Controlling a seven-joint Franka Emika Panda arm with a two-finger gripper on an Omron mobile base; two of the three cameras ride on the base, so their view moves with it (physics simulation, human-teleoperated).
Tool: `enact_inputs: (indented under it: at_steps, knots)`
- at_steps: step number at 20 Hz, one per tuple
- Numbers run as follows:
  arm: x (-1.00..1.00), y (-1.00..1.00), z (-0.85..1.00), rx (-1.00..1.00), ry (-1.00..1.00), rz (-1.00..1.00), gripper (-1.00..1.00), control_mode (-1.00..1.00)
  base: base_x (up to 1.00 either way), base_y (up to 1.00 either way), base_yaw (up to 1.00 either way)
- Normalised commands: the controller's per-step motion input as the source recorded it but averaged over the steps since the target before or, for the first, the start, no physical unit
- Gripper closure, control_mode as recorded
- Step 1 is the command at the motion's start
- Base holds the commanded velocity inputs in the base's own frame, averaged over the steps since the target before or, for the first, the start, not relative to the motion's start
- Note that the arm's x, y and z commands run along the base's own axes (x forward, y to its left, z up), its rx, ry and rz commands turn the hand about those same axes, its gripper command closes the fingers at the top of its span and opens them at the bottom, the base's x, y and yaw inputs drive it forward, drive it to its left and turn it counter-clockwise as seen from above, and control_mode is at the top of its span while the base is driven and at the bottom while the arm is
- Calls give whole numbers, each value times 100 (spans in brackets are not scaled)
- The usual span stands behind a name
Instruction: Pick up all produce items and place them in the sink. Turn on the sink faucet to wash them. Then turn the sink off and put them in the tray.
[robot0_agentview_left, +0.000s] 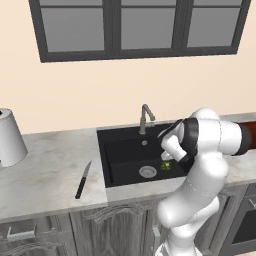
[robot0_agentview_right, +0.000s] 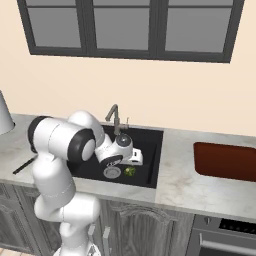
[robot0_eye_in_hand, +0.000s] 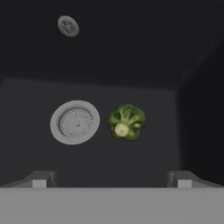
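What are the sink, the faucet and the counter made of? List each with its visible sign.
Sink: matte black, perhaps composite or coated metal; no shine.
Faucet: brushed metal, by its grey, dull sheen.
Counter: looks like pale marble or stone; faint grey veining.
Being rendered, these are only looks.

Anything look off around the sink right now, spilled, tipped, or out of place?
Nothing stands out. The broccoli lies on the sink floor beside the drain, stem end facing the open hand. The knife lies flat on the counter.
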Motion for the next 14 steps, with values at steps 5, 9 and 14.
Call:
enact_inputs:
  at_steps: [5, 9, 14]
  knots:
    - [1, -4, -22, -1, 0, 0, -100, -100, 0, 0, 0]
    - [7, -5, -12, 0, -1, 0, -100, -100, 0, 0, 0]
    - [4, -5, -10, 0, -3, 0, -100, -100, 0, 0, 0]
